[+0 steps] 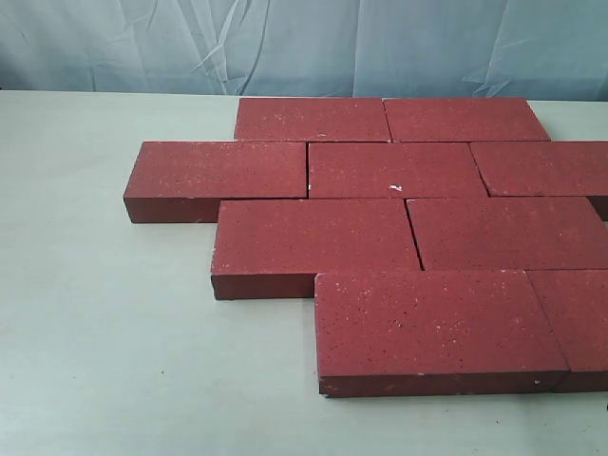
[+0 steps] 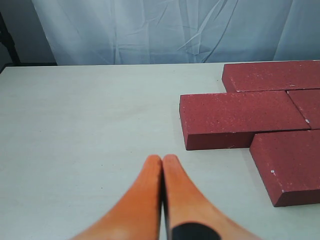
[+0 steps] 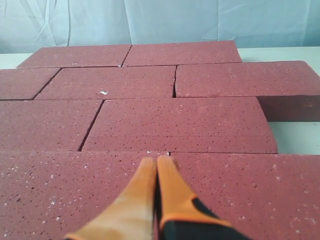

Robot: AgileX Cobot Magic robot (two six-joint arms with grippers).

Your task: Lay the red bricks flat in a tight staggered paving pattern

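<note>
Dark red bricks (image 1: 397, 169) lie flat in four tight staggered rows.

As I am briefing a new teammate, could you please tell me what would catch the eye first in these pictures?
A patch of red bricks lies flat in four staggered rows on the pale table, right of centre. The left claw is shut over bare table beside them; the right claw is shut over the bricks.
</note>
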